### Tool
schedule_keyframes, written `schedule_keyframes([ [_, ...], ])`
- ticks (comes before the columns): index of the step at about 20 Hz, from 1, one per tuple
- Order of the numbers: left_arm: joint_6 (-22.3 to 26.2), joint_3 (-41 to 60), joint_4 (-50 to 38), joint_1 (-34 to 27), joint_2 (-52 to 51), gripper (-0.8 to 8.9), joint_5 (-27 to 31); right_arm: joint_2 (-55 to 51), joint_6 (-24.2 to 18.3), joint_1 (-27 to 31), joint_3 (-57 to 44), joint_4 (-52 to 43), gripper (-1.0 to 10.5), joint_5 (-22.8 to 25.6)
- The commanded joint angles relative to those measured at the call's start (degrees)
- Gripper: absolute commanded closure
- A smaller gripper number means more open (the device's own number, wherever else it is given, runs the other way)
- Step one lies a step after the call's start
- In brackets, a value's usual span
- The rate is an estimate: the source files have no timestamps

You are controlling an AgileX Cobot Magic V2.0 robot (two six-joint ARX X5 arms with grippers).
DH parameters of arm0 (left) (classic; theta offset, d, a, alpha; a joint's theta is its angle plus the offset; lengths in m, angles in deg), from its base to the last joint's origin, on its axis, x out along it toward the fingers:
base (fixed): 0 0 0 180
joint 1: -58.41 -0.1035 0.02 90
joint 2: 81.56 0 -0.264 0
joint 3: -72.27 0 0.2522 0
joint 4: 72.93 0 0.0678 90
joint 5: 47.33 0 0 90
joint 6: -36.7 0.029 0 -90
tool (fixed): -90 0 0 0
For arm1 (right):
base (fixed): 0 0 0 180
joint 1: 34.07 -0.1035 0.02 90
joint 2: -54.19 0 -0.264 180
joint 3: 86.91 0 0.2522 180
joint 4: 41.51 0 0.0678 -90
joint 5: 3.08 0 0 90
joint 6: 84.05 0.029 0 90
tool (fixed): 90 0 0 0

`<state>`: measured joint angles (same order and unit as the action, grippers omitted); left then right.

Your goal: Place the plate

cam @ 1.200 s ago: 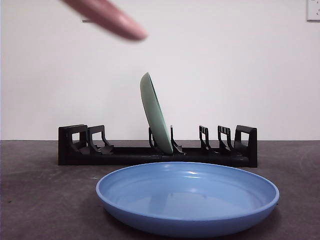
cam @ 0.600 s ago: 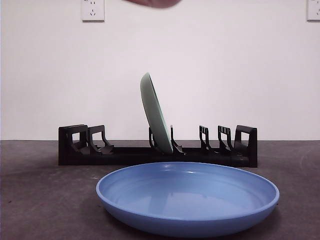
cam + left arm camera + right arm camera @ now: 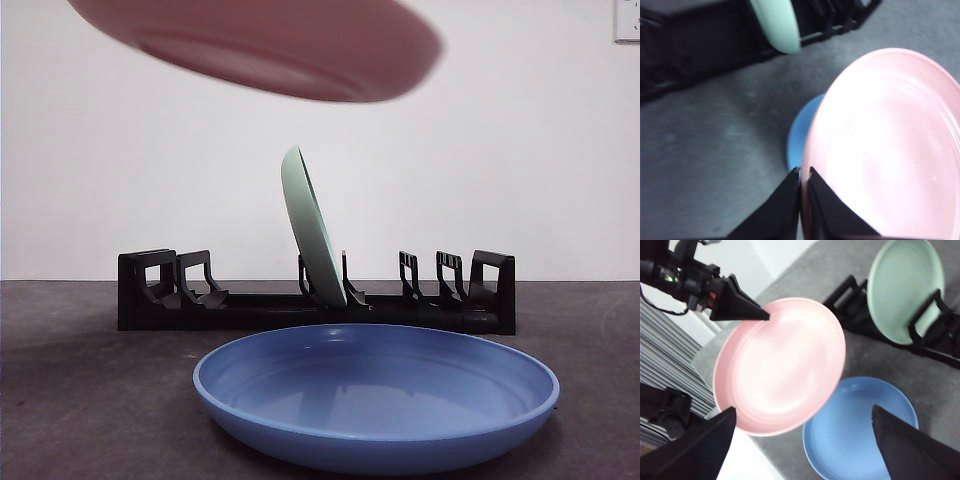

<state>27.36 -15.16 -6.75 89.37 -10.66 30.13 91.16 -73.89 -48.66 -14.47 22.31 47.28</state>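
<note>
1. The pink plate (image 3: 265, 45) now fills the top of the front view as a broad, blurred shape; half a second ago only a sliver of it showed at the top edge, and a second ago it was a small tilted piece at upper left. It has swung in over the table and is carried in the air, above and in front of the black rack (image 3: 316, 296).
2. Judged from this, the plate is in transit toward the blue plate; the placing itself is not yet done.
3. The green plate (image 3: 312, 228) stands leaning in a middle slot, and the blue plate (image 3: 375, 395) lies flat on the table (image 3: 70, 400) in front of the rack, both unchanged.
4. The left gripper (image 3: 804, 176) pinches the pink plate's rim, jaws pressed close on its edge; the right wrist view shows this arm reaching in from the side with the plate held nearly flat, slightly tilted.
5. The right gripper (image 3: 802, 422) hovers high above the scene, jaws spread wide and holding nothing.
</note>
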Motion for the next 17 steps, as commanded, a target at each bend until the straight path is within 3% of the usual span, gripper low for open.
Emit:
schedule_keyframes([
  [1,-3.3,4.2,-6.0,1.1,0.7,8.0,-1.3,-0.9,-1.7,-0.1,0.8,1.4,5.1,1.9],
  [10,-4.7,17.3,-21.0,3.1,0.8,8.0,-1.5,-2.8,-1.8,-0.1,0.8,2.9,5.1,5.9],
  [17,-6.3,19.7,-26.4,4.7,4.1,8.0,-1.5,-2.7,-1.8,-0.1,0.8,2.8,5.1,6.8],
])
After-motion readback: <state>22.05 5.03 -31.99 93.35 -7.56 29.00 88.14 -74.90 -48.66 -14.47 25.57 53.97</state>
